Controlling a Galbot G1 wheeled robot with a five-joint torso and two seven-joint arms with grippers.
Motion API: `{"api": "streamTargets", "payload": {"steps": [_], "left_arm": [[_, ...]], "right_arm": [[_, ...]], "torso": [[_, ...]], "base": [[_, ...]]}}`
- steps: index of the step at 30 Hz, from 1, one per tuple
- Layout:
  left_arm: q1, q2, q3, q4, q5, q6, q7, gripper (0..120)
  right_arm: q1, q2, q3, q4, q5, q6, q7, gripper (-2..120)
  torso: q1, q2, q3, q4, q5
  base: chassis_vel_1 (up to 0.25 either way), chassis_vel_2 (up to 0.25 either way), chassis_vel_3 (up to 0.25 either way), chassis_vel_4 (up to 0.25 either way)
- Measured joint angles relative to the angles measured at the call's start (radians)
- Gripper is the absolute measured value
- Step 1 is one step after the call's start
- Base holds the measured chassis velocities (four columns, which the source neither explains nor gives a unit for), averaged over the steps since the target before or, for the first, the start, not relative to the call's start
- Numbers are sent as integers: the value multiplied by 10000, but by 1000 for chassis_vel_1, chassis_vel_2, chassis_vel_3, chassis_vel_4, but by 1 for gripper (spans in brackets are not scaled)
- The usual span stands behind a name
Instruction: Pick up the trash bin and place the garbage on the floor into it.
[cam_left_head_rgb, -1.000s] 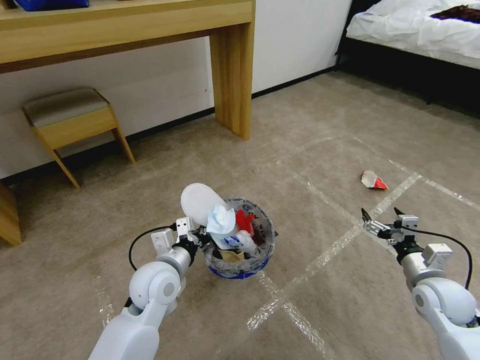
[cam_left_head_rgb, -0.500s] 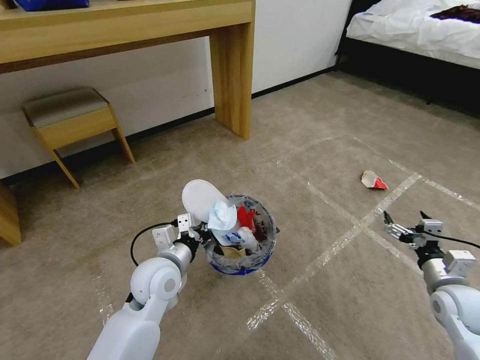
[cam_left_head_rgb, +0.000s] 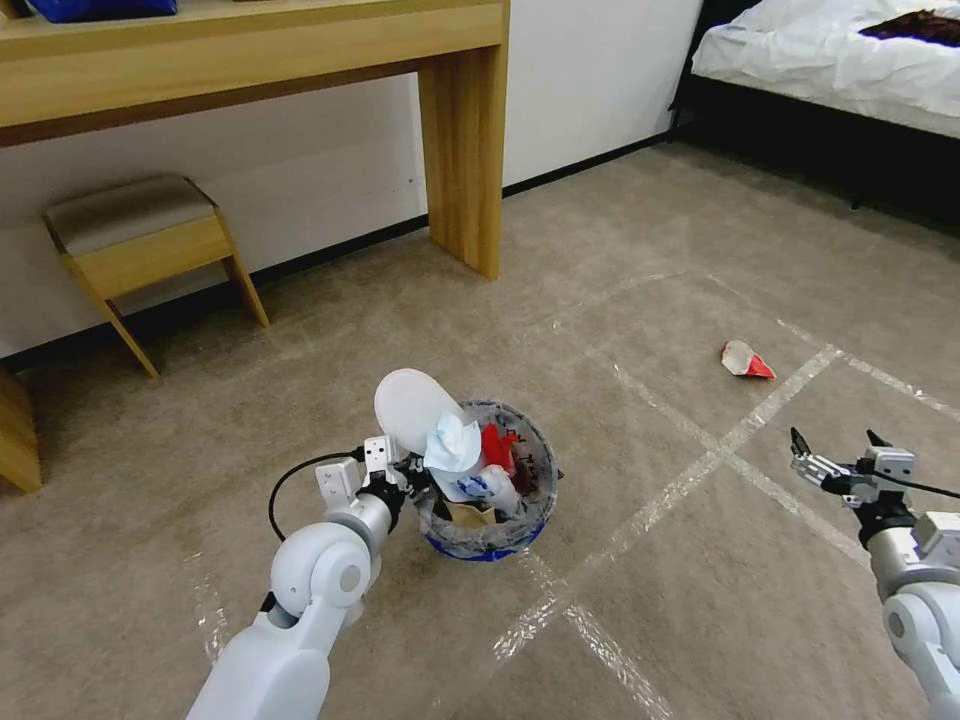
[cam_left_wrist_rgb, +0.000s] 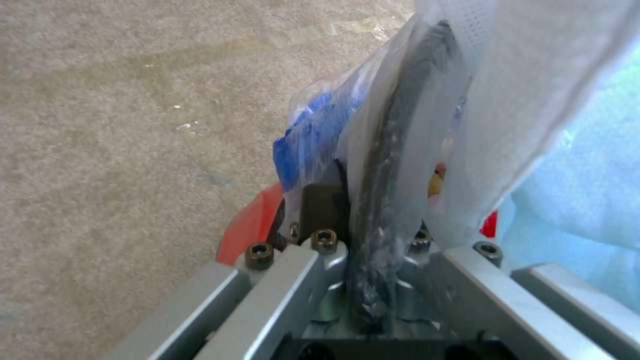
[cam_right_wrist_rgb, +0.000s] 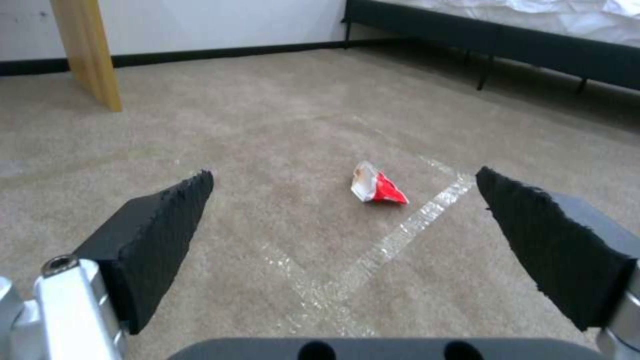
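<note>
Right now your trash bin (cam_left_head_rgb: 488, 500) hangs above the carpet, left of where the tape lines (cam_left_head_rgb: 640, 520) cross, stuffed with a white slipper (cam_left_head_rgb: 412, 408), blue-white paper (cam_left_head_rgb: 452, 446) and red scraps. Your left tool (cam_left_head_rgb: 408, 478) is clamped on its near rim, the bag-lined edge (cam_left_wrist_rgb: 373, 200) pinched between the pads. You have one red wrapper (cam_left_head_rgb: 747, 361) lying well apart on the floor by another tape line. Your right tool (cam_left_head_rgb: 838, 458) hovers short of it, pads spread wide (cam_right_wrist_rgb: 160, 235).
</note>
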Motion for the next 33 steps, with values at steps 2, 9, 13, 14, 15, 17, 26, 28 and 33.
{"api": "streamTargets", "payload": {"steps": [2, 9, 13, 14, 15, 17, 26, 28, 33], "left_arm": [[-4, -3, -24, -2, -65, -28, -23, 1], [-2, -14, -77, -13, -88, -53, -54, 1], [-3, 31, -94, -19, -122, -88, -56, 1], [-7, 44, -101, -25, -140, -94, -61, 1], [-7, 44, -101, -25, -140, -94, -61, 1], [-7, 59, -101, -30, -147, -109, -61, 1], [90, 65, -105, -52, -120, -131, -64, 1], [91, 70, -108, -43, -104, -135, -64, 1], [77, 163, -88, 20, -90, -160, -71, 1]], "right_arm": [[43, 12, -94, 7, 0, 17, 1, 100], [191, -24, -276, -44, 46, 19, -49, 100], [281, -46, -331, -81, 142, -12, -52, 100], [310, -63, -345, -101, 196, -11, -59, 100], [310, -63, -345, -101, 196, -11, -59, 100], [338, -97, -357, -127, 335, 26, -206, 100], [408, -142, -391, -245, 453, 79, -356, 100], [428, -138, -391, -259, 454, 79, -355, 100], [486, -71, -393, -388, 439, 108, -412, 100]], "torso": [[0, 0, 0, -3, -3], [0, 0, 0, 0, -2], [0, 0, 0, 0, -1], [0, 0, 0, 0, -2], [0, 0, 0, 0, -2], [0, 0, 0, 0, -2], [-1, 1, -1, -2, -2], [-1, 0, -1, -2, -1], [0, 0, 1, -2, -3]], "base": [[0, 0, 0, 0], [0, 0, 0, 0], [0, 0, 0, 0], [0, 0, 0, 0], [0, 0, 0, 0], [0, 0, 0, 0], [-31, 22, 33, -29], [-163, 124, 149, -102], [-202, 196, 204, -193]]}}
